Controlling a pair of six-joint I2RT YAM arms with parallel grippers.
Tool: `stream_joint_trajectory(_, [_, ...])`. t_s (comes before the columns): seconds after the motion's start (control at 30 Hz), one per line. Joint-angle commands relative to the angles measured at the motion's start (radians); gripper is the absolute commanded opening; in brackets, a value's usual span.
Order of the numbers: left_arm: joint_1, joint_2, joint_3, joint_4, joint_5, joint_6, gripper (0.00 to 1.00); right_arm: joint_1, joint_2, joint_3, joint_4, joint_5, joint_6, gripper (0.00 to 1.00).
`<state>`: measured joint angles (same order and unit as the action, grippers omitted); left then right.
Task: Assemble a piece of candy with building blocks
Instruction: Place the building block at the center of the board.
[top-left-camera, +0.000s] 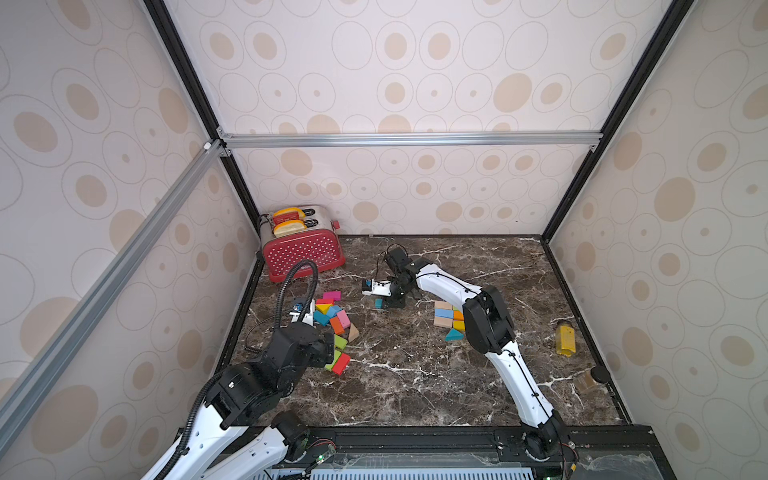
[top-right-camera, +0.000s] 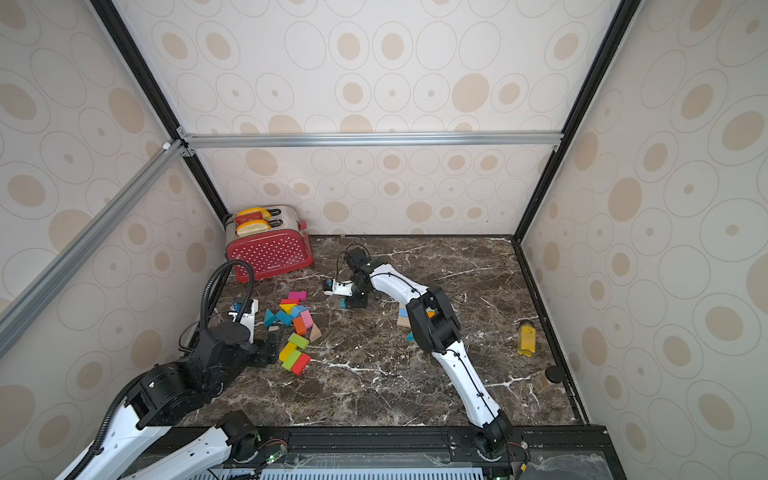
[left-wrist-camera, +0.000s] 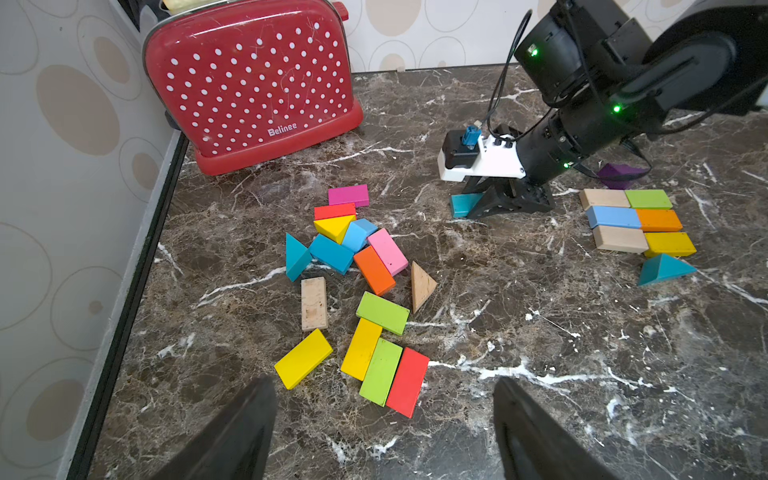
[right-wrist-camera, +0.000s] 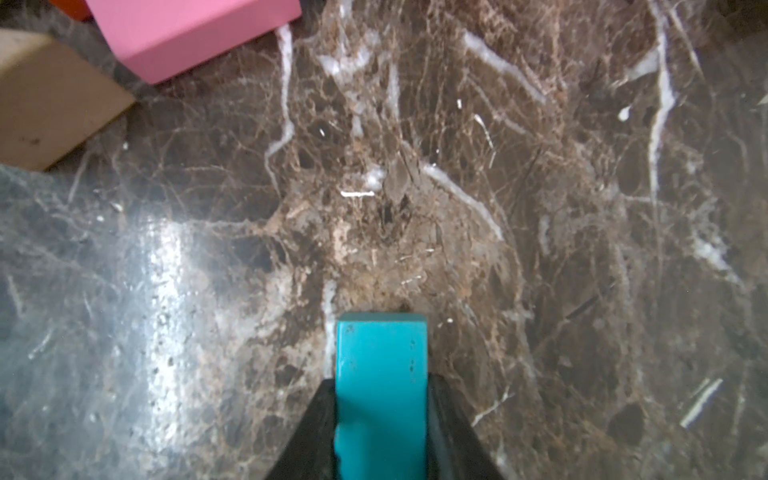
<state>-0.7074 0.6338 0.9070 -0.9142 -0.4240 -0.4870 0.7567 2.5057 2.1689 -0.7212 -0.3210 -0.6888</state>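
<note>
Left wrist view showed the left gripper (left-wrist-camera: 383, 380) spread wide and empty, near loose building blocks (left-wrist-camera: 357, 286), painted bricks and wedges scattered on the dark marble tabletop (left-wrist-camera: 540, 332). Farther off, the right gripper (left-wrist-camera: 488, 203) pinched a teal block (left-wrist-camera: 461, 204) low at the marble, near a neat six-brick grid (left-wrist-camera: 636, 220); beyond stood a red polka-dot toaster (left-wrist-camera: 253, 83) against oval-patterned walls (left-wrist-camera: 62, 124)

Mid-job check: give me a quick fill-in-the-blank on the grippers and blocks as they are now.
1. The right gripper is shut on a ____ block.
2. The left gripper stands ____, holding nothing.
3. The neat rectangle of bricks has ____ bricks.
4. The white-dotted toaster is ____.
Missing words: teal; open; six; red.
</note>
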Motion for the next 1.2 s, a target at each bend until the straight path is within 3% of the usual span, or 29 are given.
stream_joint_trajectory(0.0, [0.005, 0.009, 0.002, -0.009, 0.001, -0.004, 0.83, 0.0, 0.045, 0.033, -0.056, -0.008, 0.007, 0.33])
stream_joint_trajectory(0.2, [0.004, 0.016, 0.003, -0.009, 0.003, -0.002, 0.84, 0.001, 0.05, 0.046, -0.067, -0.013, 0.017, 0.38])
stream_joint_trajectory(0.37, [0.004, 0.015, 0.003, -0.009, 0.003, -0.002, 0.84, -0.003, 0.037, 0.029, -0.084, -0.002, 0.016, 0.34])
stream_joint_trajectory(0.73, [0.006, 0.017, 0.002, -0.005, 0.015, -0.001, 0.84, -0.074, -0.197, -0.343, 0.095, -0.036, 0.046, 0.33])
stream_joint_trajectory(1.17, [0.006, 0.021, 0.001, -0.002, 0.019, 0.001, 0.85, -0.105, -0.188, -0.326, 0.073, -0.046, 0.045, 0.33])
